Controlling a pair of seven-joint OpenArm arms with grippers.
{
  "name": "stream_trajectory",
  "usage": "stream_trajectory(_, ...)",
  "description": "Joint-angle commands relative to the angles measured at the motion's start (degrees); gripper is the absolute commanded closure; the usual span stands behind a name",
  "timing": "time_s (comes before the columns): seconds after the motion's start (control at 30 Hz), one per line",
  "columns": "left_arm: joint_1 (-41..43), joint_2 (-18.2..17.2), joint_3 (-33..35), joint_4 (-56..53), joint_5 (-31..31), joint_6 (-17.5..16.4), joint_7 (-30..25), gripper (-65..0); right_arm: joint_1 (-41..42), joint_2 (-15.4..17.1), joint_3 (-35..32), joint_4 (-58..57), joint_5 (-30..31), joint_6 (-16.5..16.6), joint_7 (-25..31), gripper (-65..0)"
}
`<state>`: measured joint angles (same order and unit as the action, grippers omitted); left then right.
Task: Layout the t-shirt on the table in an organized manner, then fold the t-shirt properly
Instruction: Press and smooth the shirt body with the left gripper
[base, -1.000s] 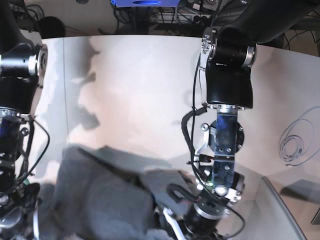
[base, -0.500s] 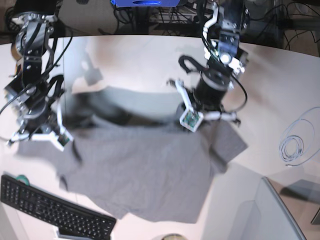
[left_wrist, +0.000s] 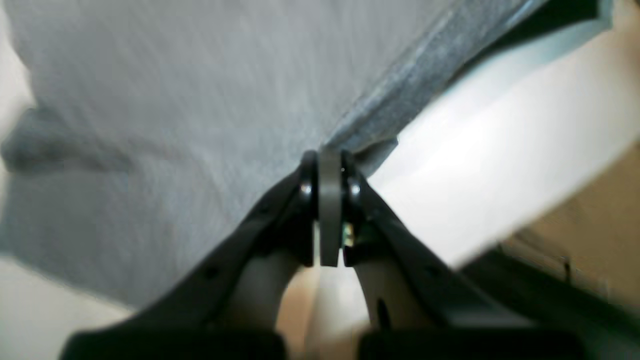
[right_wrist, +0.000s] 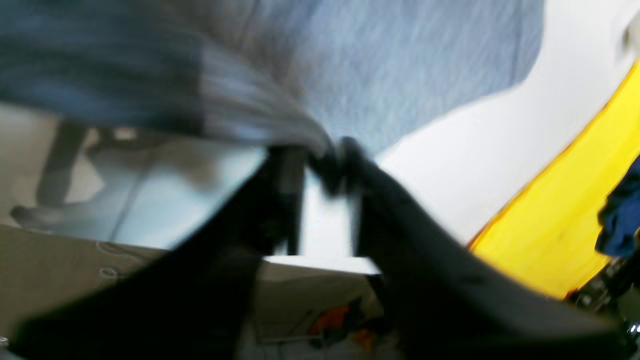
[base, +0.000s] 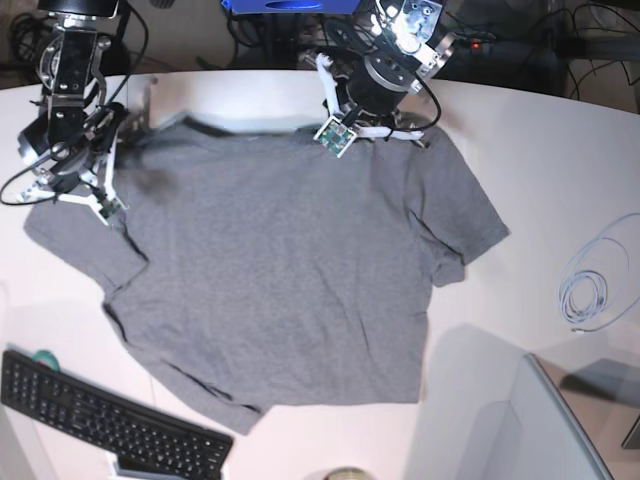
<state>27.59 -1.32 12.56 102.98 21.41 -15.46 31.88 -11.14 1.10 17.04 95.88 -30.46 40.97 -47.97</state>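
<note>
t-shirt (base: 280, 270): flat, table (base: 560, 180) | left tool (left_wrist: 330, 165): clamped on t-shirt | right tool (right_wrist: 320, 160): unclear

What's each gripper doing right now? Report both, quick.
Left gripper: closed, pinching the edge of the t-shirt.
Right gripper: jaws partly apart at the shirt's edge; too blurred to tell whether it grips.

Shirt (base: 280, 270) was soft heather-grey knit cloth, matt, with a thicker ribbed hem. Bench (base: 560, 160) was smooth white laminate with a faint sheen. Keyboard (base: 100, 420) was matt black plastic. Left claw (left_wrist: 330, 200) was glossy black plastic.
</note>
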Motion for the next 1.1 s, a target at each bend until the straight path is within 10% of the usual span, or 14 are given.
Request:
stream_trajectory(0.0, -0.12, -0.04, -0.12, 1.06, 0.35, 0.65, -0.01, 0.0, 0.72, 0.61, 1.03, 0.96, -0.71, -0.97, 0.18, -27.2)
stream_trajectory(0.13, 1.72, -2.50, 1.38, 2.30, -5.19, 0.65, 0.25, -36.4, 0.72, 0.61, 4.28, 1.31, -0.71, -0.97, 0.71, -33.2)
stream_trajectory(0.2, 3.22, -4.44, 1.20, 4.41, -10.82, 0.65, 0.25, -42.1, 0.81, 0.61, 6.13, 1.58, -0.71, -0.97, 0.71, -33.2)
stream_trajectory(0.5, -0.39, -11.38, 0.59, 10.65, -30.42, 0.91, 0.17, -40.0, -3.76, -0.71, 8.24, 14.06, 7.20, -0.97, 0.80, -24.9)
stream_trajectory(0.67, -12.52, -10.77, 1.03, 5.46, -30.68, 1.00, 0.34, -1.5, -1.30, -0.71, 8.15, 8.26, 11.95, -0.97, 0.71, -2.9)
stream_trajectory(1.07, -36.25, -8.57, 1.47, -30.67, -30.16, 1.44, 0.08, 0.0, 6.96, 2.54, 8.50, -17.94, 13.10, -0.97, 4.58, -2.4)
